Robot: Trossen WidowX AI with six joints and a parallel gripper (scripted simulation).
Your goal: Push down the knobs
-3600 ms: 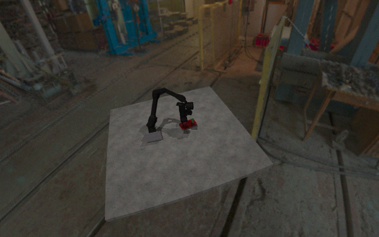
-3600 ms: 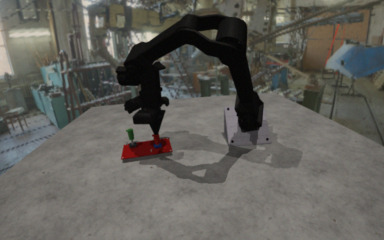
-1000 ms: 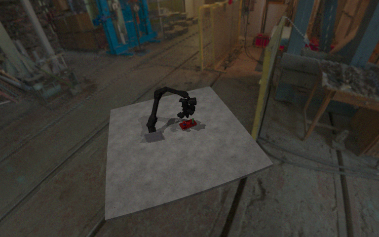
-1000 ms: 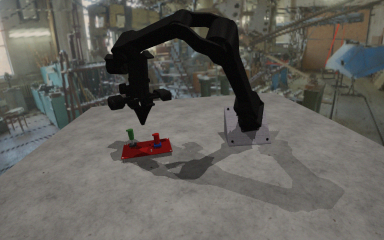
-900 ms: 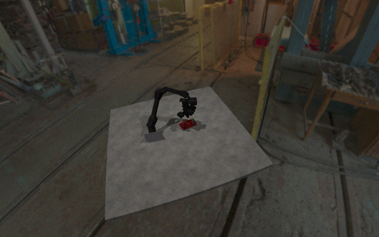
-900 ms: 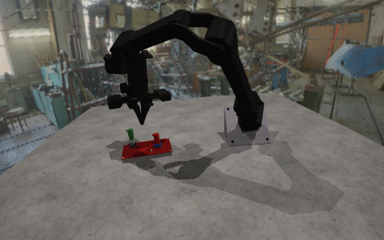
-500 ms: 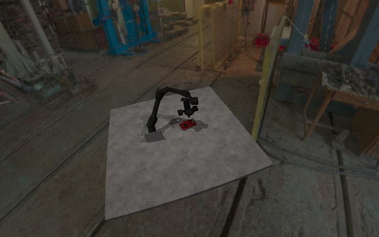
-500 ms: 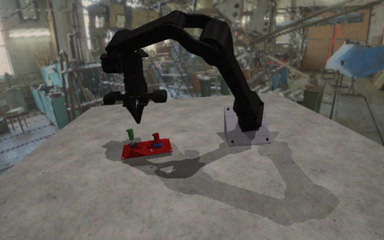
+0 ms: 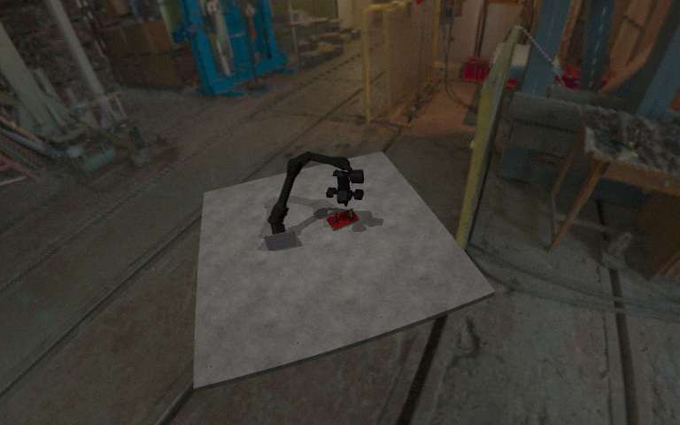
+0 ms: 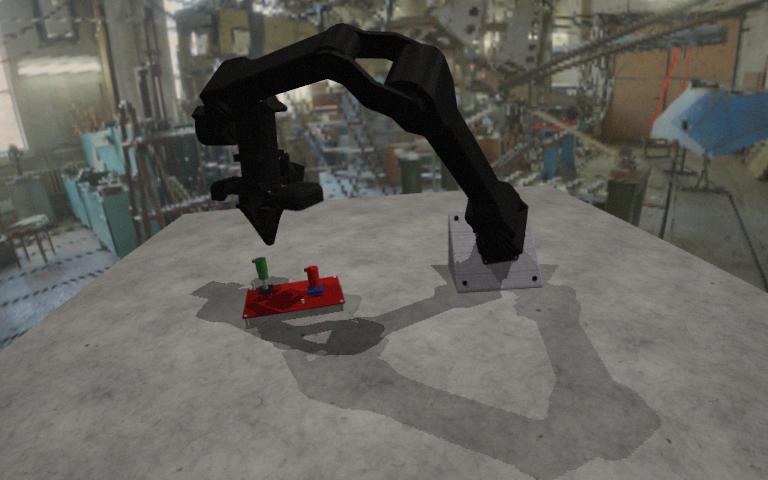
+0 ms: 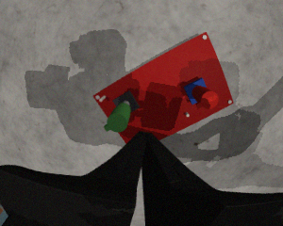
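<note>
The red circuit board stands on short legs on the table. The green knob stands high, with grey shaft showing between it and its black potentiometer. The red knob stands low over its blue potentiometer; I cannot tell a gap between them. My gripper is shut and empty, pointing down above the board. In the exterior view its tips appear just above the green knob, not touching it.
The grey table carries the arm's pale wedge-shaped base, to the right of the board in the exterior view. The arm arches over the table and its shadow falls across the board.
</note>
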